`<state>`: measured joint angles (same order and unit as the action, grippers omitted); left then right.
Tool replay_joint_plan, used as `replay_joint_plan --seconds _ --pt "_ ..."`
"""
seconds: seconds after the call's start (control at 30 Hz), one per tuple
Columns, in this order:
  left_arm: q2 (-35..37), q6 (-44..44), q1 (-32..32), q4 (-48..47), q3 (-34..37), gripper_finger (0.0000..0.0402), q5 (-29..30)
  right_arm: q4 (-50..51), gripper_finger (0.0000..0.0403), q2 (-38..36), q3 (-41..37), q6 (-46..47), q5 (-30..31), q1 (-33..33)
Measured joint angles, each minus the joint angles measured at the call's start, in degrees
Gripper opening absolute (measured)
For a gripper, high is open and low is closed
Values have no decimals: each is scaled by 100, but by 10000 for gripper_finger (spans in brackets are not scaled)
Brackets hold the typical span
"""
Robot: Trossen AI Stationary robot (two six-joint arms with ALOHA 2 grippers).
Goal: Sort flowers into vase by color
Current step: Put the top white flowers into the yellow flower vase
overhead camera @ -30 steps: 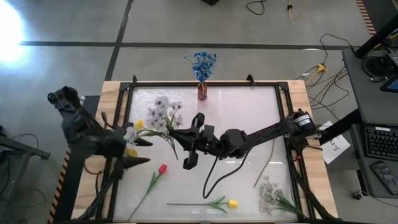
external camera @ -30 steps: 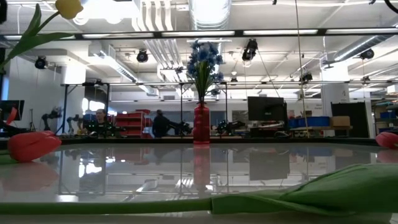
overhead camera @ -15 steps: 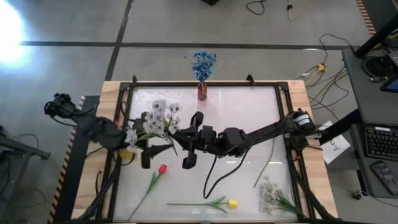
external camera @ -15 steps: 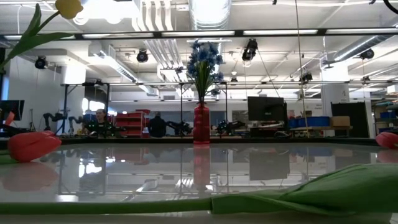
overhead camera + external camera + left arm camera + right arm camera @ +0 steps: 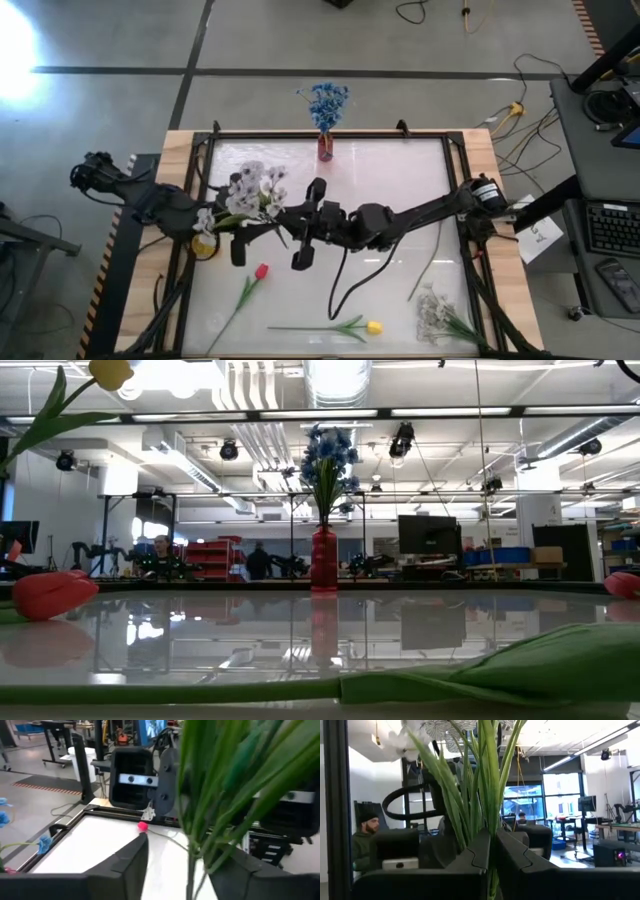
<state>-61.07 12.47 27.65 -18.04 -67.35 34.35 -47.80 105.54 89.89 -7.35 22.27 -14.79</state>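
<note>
A bushy white spray (image 5: 250, 190) is held up over the table's left half by my right gripper (image 5: 287, 216), which is shut on its green stems (image 5: 487, 820). My left gripper (image 5: 243, 236) has come in from the left. It is open, with its fingers (image 5: 132, 865) standing on either side of the same stems (image 5: 192, 855). Blue flowers (image 5: 326, 100) stand in a red vase (image 5: 325, 149) at the table's far edge, also seen in the low view (image 5: 323, 558). Lying flat on the table are a red tulip (image 5: 262, 270), a yellow tulip (image 5: 374, 326) and a second white spray (image 5: 435, 312). My right gripper pinches the bundle of green stems (image 5: 490, 851) between its two fingers, below the leaves. The fingers come from the table's right, slanting a little upward. The spray is lifted clear of the table, with its blooms (image 5: 445, 727) beyond the fingertips toward the table's left.
A yellow vase stands at the table's left rim under my left arm. A second red tulip (image 5: 430, 262) lies right of centre. In the low view a red tulip (image 5: 50, 595) and a broad green leaf (image 5: 500, 670) lie close to the camera.
My left gripper has moved from the table's left edge toward the right, up to the stems of the held white spray, and has rolled somewhat. The spray's blooms have swung a little toward the table's left. My right gripper has kept its place.
</note>
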Motion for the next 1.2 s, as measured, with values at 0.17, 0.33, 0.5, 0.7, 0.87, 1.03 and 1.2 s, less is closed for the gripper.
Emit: replay_joint_plan --seconds 0.17,0.33,0.5,0.7,0.87,1.03,1.2 --pt "-67 -295 -53 -8 -31 82 -65 323 54 0 -2 68 1 0" --pt "35 -363 -50 -694 -252 8 -266 395 140 -27 -4 64 22 -53" --pt "128 -557 30 -2523 -974 8 -803 377 208 -243 -6 -157 132 -219" --pt "796 -881 95 -3466 -1138 1 -2618 450 245 -403 -4 -725 774 -487" --pt "1554 -924 234 -3401 -545 1 -3252 433 249 -433 -7 -1395 1757 -777" --pt "2276 -1298 307 -3394 202 0 -3807 434 244 -433 -7 -1678 2634 -1062" --pt "3253 -1127 307 -3068 902 0 -3965 399 243 -472 -7 -1463 3591 -1329"
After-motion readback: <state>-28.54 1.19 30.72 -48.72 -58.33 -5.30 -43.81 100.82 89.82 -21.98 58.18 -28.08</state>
